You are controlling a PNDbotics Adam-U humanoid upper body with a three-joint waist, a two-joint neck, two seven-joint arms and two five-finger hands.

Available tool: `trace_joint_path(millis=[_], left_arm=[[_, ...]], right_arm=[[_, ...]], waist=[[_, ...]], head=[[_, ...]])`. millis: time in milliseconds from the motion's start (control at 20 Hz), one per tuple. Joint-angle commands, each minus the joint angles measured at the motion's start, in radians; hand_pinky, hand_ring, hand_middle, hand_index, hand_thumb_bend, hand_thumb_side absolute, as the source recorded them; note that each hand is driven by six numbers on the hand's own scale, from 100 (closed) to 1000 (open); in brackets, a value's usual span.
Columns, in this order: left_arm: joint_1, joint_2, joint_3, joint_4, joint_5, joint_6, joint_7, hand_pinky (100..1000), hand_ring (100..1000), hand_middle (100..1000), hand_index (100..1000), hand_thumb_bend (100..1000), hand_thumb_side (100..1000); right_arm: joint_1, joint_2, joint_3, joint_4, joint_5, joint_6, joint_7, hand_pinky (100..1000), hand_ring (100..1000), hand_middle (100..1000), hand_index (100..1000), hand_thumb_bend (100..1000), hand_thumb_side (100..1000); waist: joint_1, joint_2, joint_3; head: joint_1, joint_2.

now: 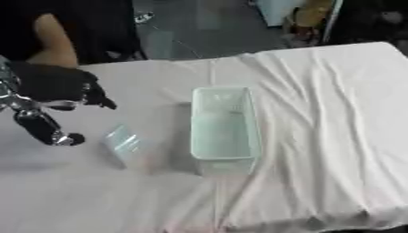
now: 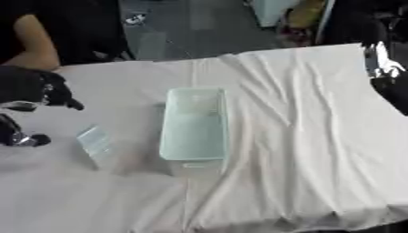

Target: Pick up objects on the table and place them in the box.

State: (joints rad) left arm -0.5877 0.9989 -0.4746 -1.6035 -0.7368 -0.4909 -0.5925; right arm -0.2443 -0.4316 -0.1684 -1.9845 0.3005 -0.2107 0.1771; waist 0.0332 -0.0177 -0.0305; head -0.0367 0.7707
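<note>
Left eye view: table [image 1: 334, 136] draped in a rumpled white cloth [image 1: 318, 91], folds running diagonally across its right half. Near the middle, a pale translucent box [image 1: 224, 129] — long, narrow, open at the top, nothing discernible inside. Just left of the box, apart from it, a small clear flat object [image 1: 122, 142] lying tilted on the cloth, faint stripes on it; too blurred to say more. Left hand [image 1: 49, 84] at the left edge, black, raised above the cloth, up and left of the clear object and not touching it. Fingers [image 1: 99, 98] bent downward, thumb [image 1: 48, 129] stretched down toward the cloth, a wide gap between them — nothing held. Behind the hand, at the far edge, a person's bare arm [image 1: 54, 43] in a dark sleeve, clear of the table's things.

Right eye view: same layout, shifted left. Box [image 2: 194, 124] central, clear object [image 2: 94, 140] near its left side. Left hand [image 2: 28, 86] partly cut by the frame's edge, spread as before over bare cloth. At the right edge, a dark shape with bright silver glints [image 2: 385, 68] — probably the right arm; hand and fingers impossible to make out.
</note>
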Motion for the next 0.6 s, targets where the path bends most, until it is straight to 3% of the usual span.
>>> trace_joint_path(millis=[50,600], left_arm=[[-0.019,0.007,0.003,-0.001,0.0,-0.015,-0.022,1000,880,776,963,680,337],[-0.032,-0.083,0.004,0.091,-0.061,-0.024,-0.005,997,878,778,962,677,347]], right_arm=[[-0.013,-0.029,-0.002,-0.016,-0.006,-0.001,0.002,701,887,981,1000,100,697],[-0.016,-0.026,-0.002,-0.016,-0.01,-0.004,0.004,701,887,981,1000,100,695]], waist=[[0.0,-0.009,-0.002],[-0.007,-0.004,-0.006]], head=[[-0.013,-0.002],[-0.006,-0.001]])
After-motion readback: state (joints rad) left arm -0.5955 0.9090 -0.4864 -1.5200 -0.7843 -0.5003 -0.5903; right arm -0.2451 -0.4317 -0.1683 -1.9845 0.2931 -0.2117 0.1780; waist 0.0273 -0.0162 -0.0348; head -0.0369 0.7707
